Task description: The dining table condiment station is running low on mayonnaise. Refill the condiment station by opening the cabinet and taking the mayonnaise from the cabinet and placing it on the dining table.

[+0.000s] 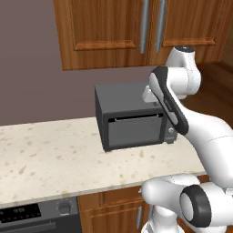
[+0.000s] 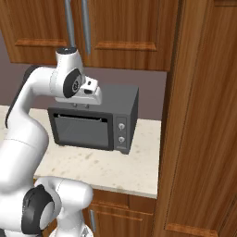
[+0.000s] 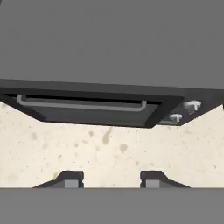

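speckled counter [image 1: 54, 159], toaster oven [image 1: 132, 123], cabinet [image 1: 118, 32] doors closed, gripper [image 3: 111, 179] empty

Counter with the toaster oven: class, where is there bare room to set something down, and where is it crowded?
The counter is bare left of the toaster oven and along the strip in front of it. A narrower patch lies between the oven and the tall wooden panel. The gripper, jaws apart, crowds the space above the oven.
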Controlling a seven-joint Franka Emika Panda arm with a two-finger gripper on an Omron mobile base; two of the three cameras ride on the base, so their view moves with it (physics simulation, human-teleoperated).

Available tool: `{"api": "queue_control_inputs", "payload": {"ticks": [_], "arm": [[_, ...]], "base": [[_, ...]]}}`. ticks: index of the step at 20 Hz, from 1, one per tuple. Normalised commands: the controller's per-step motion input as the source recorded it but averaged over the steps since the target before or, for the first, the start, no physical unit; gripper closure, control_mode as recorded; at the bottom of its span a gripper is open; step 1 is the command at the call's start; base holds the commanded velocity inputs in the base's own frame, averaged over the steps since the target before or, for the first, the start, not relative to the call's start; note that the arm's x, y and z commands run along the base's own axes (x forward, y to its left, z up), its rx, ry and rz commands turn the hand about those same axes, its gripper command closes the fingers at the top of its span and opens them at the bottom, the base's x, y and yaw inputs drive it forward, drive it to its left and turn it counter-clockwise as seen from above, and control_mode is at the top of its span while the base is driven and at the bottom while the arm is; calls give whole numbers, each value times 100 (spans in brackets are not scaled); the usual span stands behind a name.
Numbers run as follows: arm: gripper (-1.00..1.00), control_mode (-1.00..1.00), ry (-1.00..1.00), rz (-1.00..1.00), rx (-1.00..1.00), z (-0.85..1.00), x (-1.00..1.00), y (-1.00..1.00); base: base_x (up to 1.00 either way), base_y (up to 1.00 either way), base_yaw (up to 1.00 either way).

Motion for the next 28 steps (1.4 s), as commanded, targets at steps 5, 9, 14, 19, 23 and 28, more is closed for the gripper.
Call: {"api": "queue_control_inputs", "payload": {"ticks": [5,9,14,19,23,28], "arm": [[-100,-100,-22,0,-10,4,-49,0],[-100,-100,-66,1,-26,51,-100,0],[-100,-100,-60,5,-6,83,-65,-5],[-100,-100,-22,5,16,90,2,-31],[-100,-100,-2,1,1,38,26,1],[-100,-100,0,0,0,4,0,4]], "base": [[0,0,0],[0,0,0],[0,0,0],[0,0,0],[0,0,0],[0,0,0]]}}
